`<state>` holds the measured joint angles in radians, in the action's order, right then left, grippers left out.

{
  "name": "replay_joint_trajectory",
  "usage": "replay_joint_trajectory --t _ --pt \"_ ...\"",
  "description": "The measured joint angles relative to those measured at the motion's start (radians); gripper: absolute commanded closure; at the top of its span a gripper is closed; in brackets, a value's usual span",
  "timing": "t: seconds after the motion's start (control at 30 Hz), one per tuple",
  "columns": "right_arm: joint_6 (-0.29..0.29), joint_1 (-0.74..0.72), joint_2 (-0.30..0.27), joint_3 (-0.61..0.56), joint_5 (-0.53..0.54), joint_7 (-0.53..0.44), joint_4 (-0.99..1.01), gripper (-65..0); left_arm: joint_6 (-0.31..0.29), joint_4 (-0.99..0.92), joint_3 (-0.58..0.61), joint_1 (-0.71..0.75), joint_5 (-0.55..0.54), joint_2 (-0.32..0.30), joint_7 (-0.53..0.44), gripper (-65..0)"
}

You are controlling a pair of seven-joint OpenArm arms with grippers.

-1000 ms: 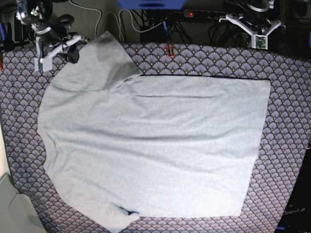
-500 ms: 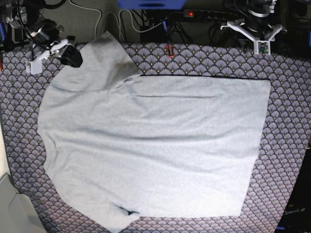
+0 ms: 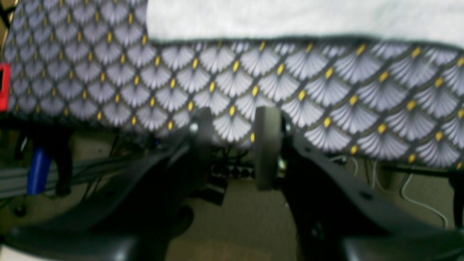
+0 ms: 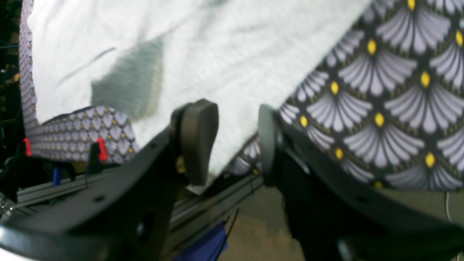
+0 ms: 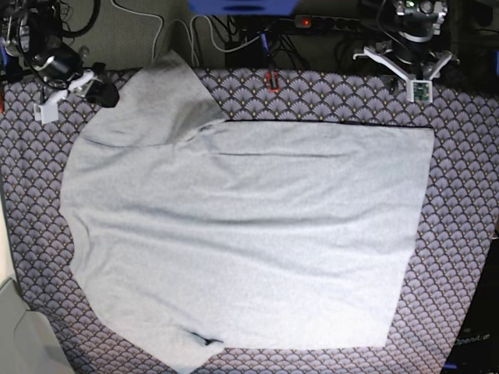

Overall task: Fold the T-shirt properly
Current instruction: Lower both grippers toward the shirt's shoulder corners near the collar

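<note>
At far left of the base view, the right hand (image 5: 66,87) is held with its dark padded fingers (image 4: 197,137) parted on nothing. Across the scallop-patterned tablecloth (image 5: 460,234), a soft, plain light-grey T-shirt (image 5: 249,241) is spread flat, slightly rippled, one sleeve angled upward. At right, the left hand (image 5: 409,74) is likewise seen parted and empty.

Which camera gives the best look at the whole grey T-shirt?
The base view: the T-shirt lies spread flat, outline fully visible. The right wrist view catches only a blurred part beyond the open right gripper; the left wrist view only an edge strip.
</note>
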<state>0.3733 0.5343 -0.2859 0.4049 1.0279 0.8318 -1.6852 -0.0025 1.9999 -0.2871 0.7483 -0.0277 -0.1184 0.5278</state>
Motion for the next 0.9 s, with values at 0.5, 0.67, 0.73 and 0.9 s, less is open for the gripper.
replay_joint_trajectory --t 0.5,0.67,0.73,0.9 --pt "0.023 -0.001 0.003 -0.033 0.002 0.002 0.089 -23.5 0.002 -0.001 0.0 0.002 0.0 0.0 0.011 -19.5" --pt "0.027 -0.002 0.002 -0.074 0.006 -0.01 0.089 -23.4 0.002 -0.001 0.0 0.002 0.0 0.0 0.011 -19.5" --pt "0.028 -0.004 0.001 -0.093 0.01 -0.016 0.088 -23.4 0.002 -0.001 0.0 0.002 0.0 0.0 0.011 -19.5" --pt "0.031 -0.032 0.003 -0.096 0.001 -0.001 0.089 -23.1 0.002 -0.001 0.0 0.002 0.0 0.0 0.011 -19.5"
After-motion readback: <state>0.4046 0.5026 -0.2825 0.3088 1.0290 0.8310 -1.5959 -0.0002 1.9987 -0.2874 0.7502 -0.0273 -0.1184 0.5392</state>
